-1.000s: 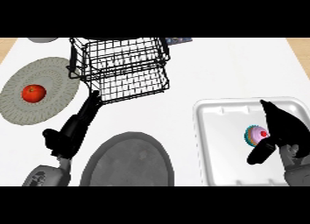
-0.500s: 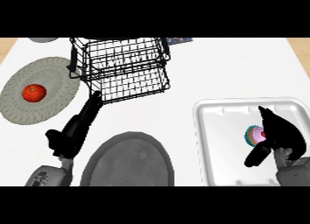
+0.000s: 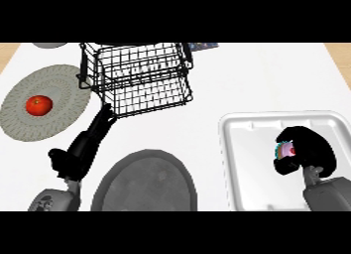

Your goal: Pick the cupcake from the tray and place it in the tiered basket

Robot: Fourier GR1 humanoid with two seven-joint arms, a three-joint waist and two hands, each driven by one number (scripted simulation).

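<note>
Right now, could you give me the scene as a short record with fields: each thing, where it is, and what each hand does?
cupcake: on the tray, mostly hidden by the right hand
tray: white, right side of the counter
right hand: curled round the cupcake
basket: black wire, far centre
left hand: open, fingers straight, tips close to the basket's near corner
plate: grey, far left, holds a red fruit
dark dish: oval, near centre, beside the left hand
</note>
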